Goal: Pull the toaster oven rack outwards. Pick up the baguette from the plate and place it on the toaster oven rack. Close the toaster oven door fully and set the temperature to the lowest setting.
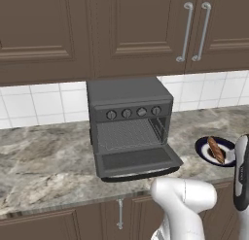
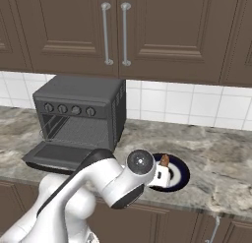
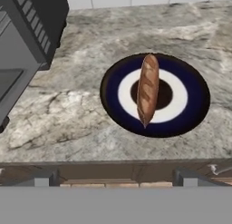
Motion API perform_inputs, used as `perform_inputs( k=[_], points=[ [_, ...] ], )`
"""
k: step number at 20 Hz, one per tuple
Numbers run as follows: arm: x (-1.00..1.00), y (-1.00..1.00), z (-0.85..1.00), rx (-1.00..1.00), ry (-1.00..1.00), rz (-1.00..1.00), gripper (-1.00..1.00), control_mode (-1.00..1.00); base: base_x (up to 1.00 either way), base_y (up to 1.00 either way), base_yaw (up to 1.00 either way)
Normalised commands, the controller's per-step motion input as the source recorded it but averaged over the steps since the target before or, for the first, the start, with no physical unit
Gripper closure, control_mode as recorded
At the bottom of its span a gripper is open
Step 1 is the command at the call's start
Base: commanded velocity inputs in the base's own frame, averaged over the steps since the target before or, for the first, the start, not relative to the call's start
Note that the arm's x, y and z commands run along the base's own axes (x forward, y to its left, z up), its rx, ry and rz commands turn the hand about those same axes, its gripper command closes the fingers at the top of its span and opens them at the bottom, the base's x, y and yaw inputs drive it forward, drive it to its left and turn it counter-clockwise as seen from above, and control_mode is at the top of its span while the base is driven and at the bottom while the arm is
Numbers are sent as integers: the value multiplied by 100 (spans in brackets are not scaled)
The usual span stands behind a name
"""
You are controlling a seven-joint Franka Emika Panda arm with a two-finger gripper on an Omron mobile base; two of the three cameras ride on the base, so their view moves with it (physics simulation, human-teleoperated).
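At the gripper (image 3: 115, 179): spread wide, nothing between the fingertips (image 3: 43, 181), nothing held. Hanging in the air over the front edge of the counter (image 3: 68, 114), above the wooden cabinet front below it, clear of every object.

Just ahead of the fingertips, on the plate (image 3: 190, 114): the baguette (image 3: 147, 89), lying across the dark centre and the white ring, long axis pointing away from the hand, pointed near end reaching the inner edge of the blue band. Untouched. Same loaf from the left base view (image 1: 215, 150) and the right base view (image 2: 164, 161), partly hidden only in the latter behind the white wrist. Plate flat on the marble near the counter's front edge (image 1: 202, 147) (image 2: 181, 175).

Beside the plate, apart from it, toward the left in all three views: the oven (image 1: 129, 93) (image 2: 78, 92) (image 3: 36, 19), standing against the tiled wall (image 1: 44, 103). Across its front, above the cavity, four round knobs (image 1: 133, 112). Below them, the door (image 1: 138, 161) (image 2: 54, 153) dropped fully open, lying about level, reaching toward the counter edge, with the curved black handle (image 1: 141, 175) along its front edge. Inside the cavity, the rack (image 1: 126, 134) (image 2: 81, 131), level and bare; hard to tell how far forward.

Above everything, brown wall cabinets (image 1: 48, 35) with long metal handles (image 1: 187, 32).
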Motion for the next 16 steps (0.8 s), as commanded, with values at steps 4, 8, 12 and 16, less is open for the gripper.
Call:
perform_inputs(
  k=[4,8,12,16],
  points=[
    [24,0,-16,0,0,2,-100,-100,0,0,0],
    [26,0,-16,0,3,2,-100,-100,0,0,0],
    [28,0,-23,0,10,1,-100,-100,0,0,0],
    [28,0,-24,-1,11,1,-100,-100,0,0,0]
  ],
)
